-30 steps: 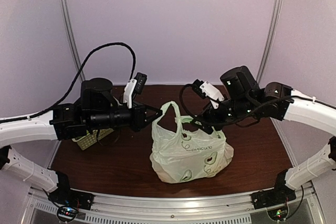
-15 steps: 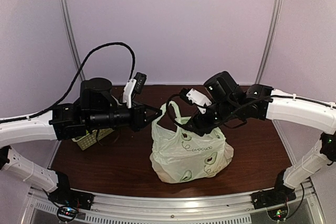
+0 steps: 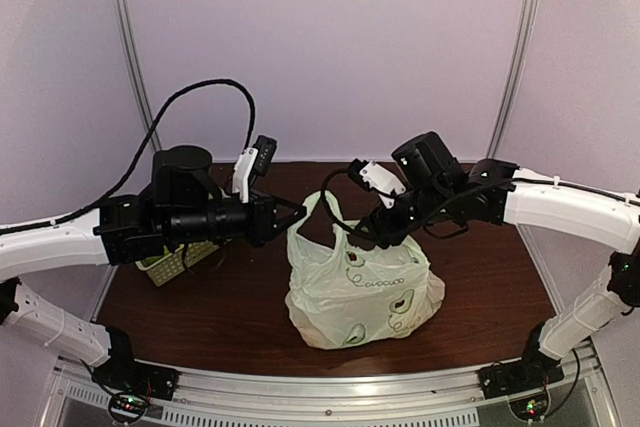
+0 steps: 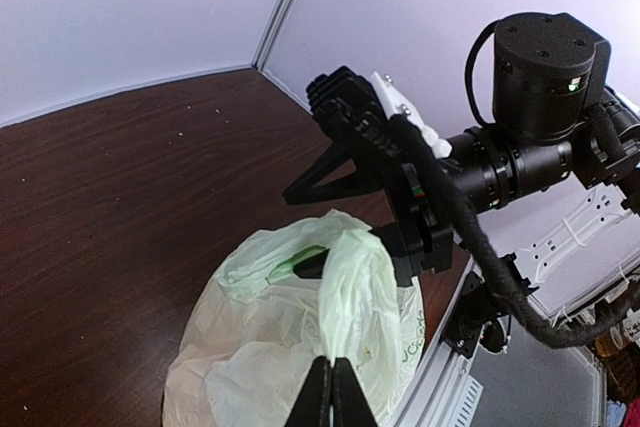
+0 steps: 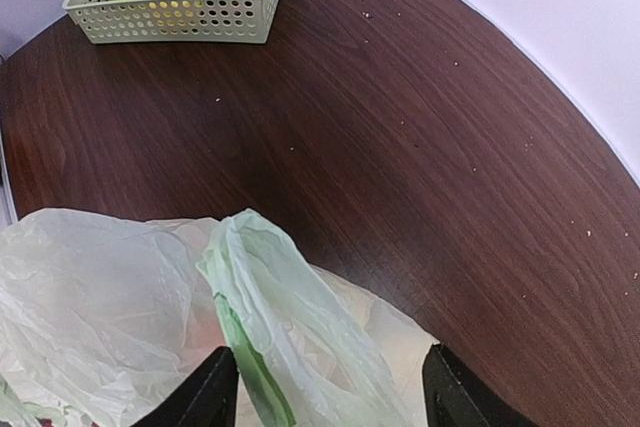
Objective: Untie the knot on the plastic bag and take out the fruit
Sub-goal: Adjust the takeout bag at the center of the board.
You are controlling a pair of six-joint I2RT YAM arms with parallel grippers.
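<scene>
Plastic bag (image 3: 365, 287): pale green, crinkled, sits on the dark wood tabletop (image 3: 230, 317), about mid-width, between the two arms. Grey printed marks on its near face. Two handle loops stand up from its top.

Fruit (image 3: 312, 325): seen only as a faint peach tint through the plastic at the bag's near left corner; pieces not distinguishable.

Left gripper (image 3: 300, 213): at the bag's upper left, jaws pressed together. In the left wrist view the far-left handle loop (image 4: 350, 277) runs straight down into the closed tips, so it is pinched there and held raised.

Right gripper (image 5: 330, 357): just above the bag's top from the right, jaws apart. The other handle loop (image 5: 265, 297) stands between the two fingers; contact with either finger not resolvable.

Basket (image 5: 170, 22): pale slotted, at the far left of the tabletop, well apart from the bag, holding green, red, yellow and dark purple pieces.
</scene>
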